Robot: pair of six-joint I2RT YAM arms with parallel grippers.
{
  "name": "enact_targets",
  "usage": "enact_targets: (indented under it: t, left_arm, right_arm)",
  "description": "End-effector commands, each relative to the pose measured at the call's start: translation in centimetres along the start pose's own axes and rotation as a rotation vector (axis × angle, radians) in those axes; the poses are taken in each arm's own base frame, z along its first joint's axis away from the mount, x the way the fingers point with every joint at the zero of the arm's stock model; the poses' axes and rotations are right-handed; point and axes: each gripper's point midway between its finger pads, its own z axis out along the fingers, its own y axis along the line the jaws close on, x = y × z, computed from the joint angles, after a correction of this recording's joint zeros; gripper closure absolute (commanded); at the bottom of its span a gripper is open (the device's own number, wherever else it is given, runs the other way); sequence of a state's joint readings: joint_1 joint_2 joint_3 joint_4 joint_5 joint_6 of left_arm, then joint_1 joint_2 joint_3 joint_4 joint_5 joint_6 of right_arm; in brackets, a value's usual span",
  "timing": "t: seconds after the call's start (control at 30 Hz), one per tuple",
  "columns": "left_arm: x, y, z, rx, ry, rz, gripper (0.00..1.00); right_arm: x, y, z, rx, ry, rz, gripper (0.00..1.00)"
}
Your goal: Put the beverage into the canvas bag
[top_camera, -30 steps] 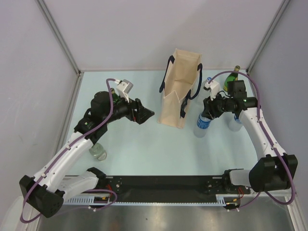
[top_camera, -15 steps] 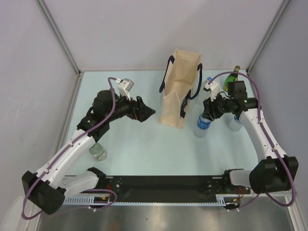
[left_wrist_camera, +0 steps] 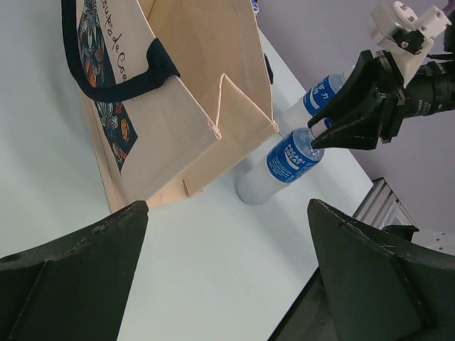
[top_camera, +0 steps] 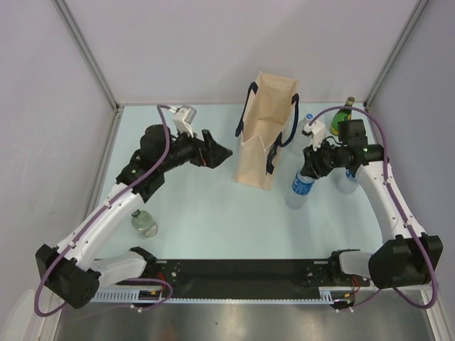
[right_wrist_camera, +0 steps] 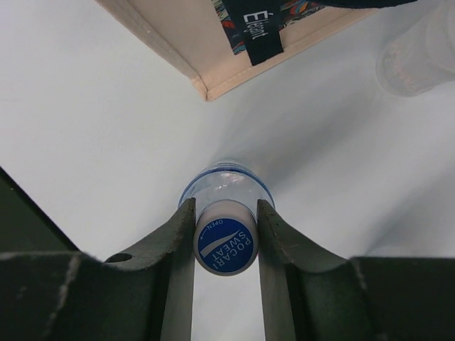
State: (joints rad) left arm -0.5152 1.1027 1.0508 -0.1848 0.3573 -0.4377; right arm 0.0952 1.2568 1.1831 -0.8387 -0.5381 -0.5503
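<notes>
The beige canvas bag [top_camera: 264,135] with dark navy handles stands upright at the table's centre back, its mouth open. It also shows in the left wrist view [left_wrist_camera: 185,106] and the right wrist view [right_wrist_camera: 213,35]. A clear Pocari Sweat bottle [top_camera: 301,187] with a blue label stands just right of the bag, tilted in the left wrist view [left_wrist_camera: 288,160]. My right gripper [top_camera: 308,170] is shut on its blue cap [right_wrist_camera: 226,240] from above. My left gripper [top_camera: 220,153] is open and empty, left of the bag, and points at it [left_wrist_camera: 226,209].
A green bottle [top_camera: 345,109] and a blue-capped bottle [top_camera: 310,119] stand at the back right. A clear bottle [top_camera: 348,182] stands under the right arm. A small bottle [top_camera: 144,223] stands near left.
My left gripper has risen and moved right and farther back, closer to the bag. My right gripper has just closed on the bottle cap and has shifted only slightly.
</notes>
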Motion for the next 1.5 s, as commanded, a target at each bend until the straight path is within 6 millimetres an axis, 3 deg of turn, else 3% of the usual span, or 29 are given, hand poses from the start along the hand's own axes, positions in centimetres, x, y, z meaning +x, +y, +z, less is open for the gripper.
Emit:
enact_targets:
  t: [0.0, 0.17, 0.3, 0.4, 0.43, 0.5, 0.57, 0.6, 0.67, 0.77, 1.03, 1.07, 1.23, 1.27, 1.47]
  left_arm:
    - [-3.0, -1.1, 0.8, 0.01, -0.069, -0.02, 0.0]
    - [-3.5, -0.4, 2.8, -0.035, -0.055, -0.028, 0.0]
    - [-3.8, 0.2, 4.4, -0.07, -0.03, -0.02, 0.0]
    - [-3.8, 0.5, 5.6, -0.091, -0.014, -0.011, 0.0]
    - [-3.8, 0.5, 5.9, -0.091, -0.009, -0.013, 0.0]
    - [-3.8, 0.4, 6.4, -0.102, -0.003, -0.009, 0.0]
    - [-3.6, 0.2, 7.2, -0.11, 0.007, -0.008, 0.0]
    - [-3.4, 0.4, 7.5, -0.122, 0.014, -0.01, 0.0]
    - [-3.1, 0.3, 8.2, -0.125, 0.03, -0.01, 0.0]
    - [-2.5, 0.3, 9.1, -0.14, 0.06, 0.004, 0.01]
    - [-1.2, 0.6, 10.0, -0.164, 0.109, 0.02, 0.05]
    - [-1.2, 0.6, 9.9, -0.164, 0.109, 0.02, 0.06]
    - [-1.3, 0.5, 9.7, -0.165, 0.104, 0.029, 0.06]
    - [-1.3, 0.4, 9.6, -0.163, 0.104, 0.031, 0.06]
    - [-2.8, 0.1, 7.7, -0.179, 0.046, 0.061, 0.03]
  right_arm:
    - [-5.6, 0.6, -3.7, 0.028, -0.149, -0.048, 1.0]
    - [-9.7, 0.2, -6.2, 0.074, -0.243, -0.062, 1.0]
    - [-14.8, 0.2, -9.7, 0.115, -0.361, -0.107, 1.0]
    - [-17.2, 0.5, -11.2, 0.105, -0.407, -0.115, 1.0]
    - [-19.3, 1.2, -13.2, 0.104, -0.462, -0.149, 1.0]
    - [-21.0, 1.2, -14.1, 0.099, -0.494, -0.143, 1.0]
    - [-23.3, 1.8, -16.5, 0.117, -0.551, -0.173, 1.0]
    - [-23.8, 1.3, -16.1, 0.109, -0.548, -0.152, 1.0]
    - [-25.6, 1.7, -17.5, 0.105, -0.596, -0.169, 1.0]
    - [-27.9, 1.4, -17.8, 0.103, -0.652, -0.163, 1.0]
    - [-32.4, -0.4, -15.5, 0.133, -0.722, -0.164, 1.0]
    - [-32.4, -1.2, -13.9, 0.122, -0.701, -0.148, 1.0]
    - [-33.9, -2.6, -10.3, 0.153, -0.686, -0.179, 1.0]
    - [-33.8, -3.5, -8.5, 0.158, -0.662, -0.184, 1.0]
    - [-33.8, -6.7, -2.7, 0.228, -0.605, -0.179, 1.0]
